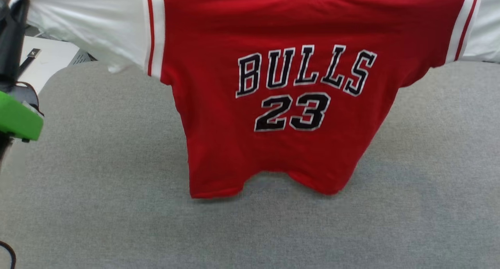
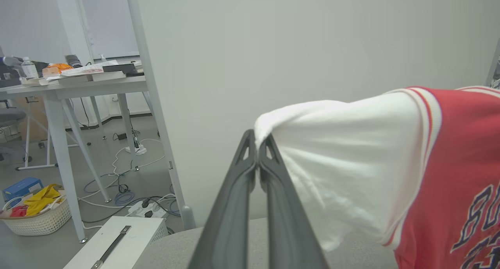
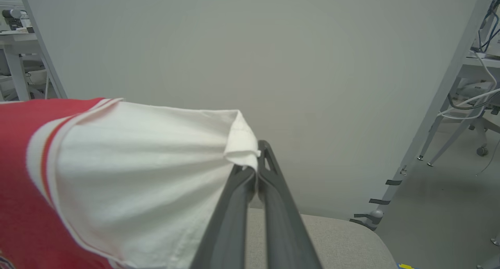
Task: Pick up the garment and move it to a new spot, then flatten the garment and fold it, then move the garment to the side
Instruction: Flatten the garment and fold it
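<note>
**The red shirt [image 1: 273,152] is held up by both sleeves over the grey table [image 1: 97,163].**

At the far left of the head view, a green block [image 1: 17,120] is seen by the table edge. In the left wrist view, a white box [image 2: 117,237] with a dark handle is seen on the floor. The left gripper [image 2: 258,142] is pinched tight on the tip of the white sleeve on that side, and the sleeve is pulled out straight. In the middle, the red shirt is spread wide with its front shown, and "BULLS" and "23" can be read in black letters. Its bottom edge is let down close to the grey table, but whether it touches cannot be told. The right gripper [image 3: 256,171] is pinched tight on the tip of the other white sleeve. A pale wall [image 3: 273,66] is seen behind it.
</note>
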Tool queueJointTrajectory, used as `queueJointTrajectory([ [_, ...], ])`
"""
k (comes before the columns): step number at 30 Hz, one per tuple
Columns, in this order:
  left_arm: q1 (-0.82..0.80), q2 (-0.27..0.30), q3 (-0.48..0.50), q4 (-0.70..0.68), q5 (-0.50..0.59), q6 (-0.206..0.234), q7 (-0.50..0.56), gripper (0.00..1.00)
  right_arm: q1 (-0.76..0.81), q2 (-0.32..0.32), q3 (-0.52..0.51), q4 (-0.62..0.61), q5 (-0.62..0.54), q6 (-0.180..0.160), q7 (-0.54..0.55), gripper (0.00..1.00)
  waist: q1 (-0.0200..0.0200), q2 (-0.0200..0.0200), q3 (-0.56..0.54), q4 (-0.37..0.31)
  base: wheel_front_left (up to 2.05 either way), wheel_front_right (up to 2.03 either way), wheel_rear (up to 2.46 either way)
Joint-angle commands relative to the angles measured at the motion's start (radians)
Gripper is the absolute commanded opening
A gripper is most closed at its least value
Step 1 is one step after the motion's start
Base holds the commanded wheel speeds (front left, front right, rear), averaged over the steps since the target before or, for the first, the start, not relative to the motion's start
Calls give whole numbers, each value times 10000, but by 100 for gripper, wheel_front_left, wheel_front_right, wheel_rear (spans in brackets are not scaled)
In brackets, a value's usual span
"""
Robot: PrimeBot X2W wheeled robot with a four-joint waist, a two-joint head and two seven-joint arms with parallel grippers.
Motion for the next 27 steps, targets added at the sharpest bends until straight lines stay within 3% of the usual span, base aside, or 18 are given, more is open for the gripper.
queueJointTrajectory([
  [1,-367,137,113,68,36,11,-56,0,-449,-55,-12,0,-33,-15,13,0,1,-1,485,-54,0,0,0],
  [8,-2088,196,-143,922,-153,-431,60,0,-2600,-114,489,961,-519,-15,-586,0,1,-1,2022,-307,0,0,0],
  [14,-4660,292,-702,2261,122,-1025,212,0,-4962,-101,1205,2455,-1051,-15,-1443,0,1,-1,3651,-444,0,0,0],
  [21,-8214,-312,-1734,4631,804,-1715,150,0,-7584,-24,1710,4731,-1729,-15,-2365,0,1,-1,4962,-483,0,0,0],
  [27,-10730,-924,-2105,6828,1425,-1934,-630,0,-9489,277,1671,6557,-2329,-15,-3492,0,1,-1,5537,-499,0,0,0],
])
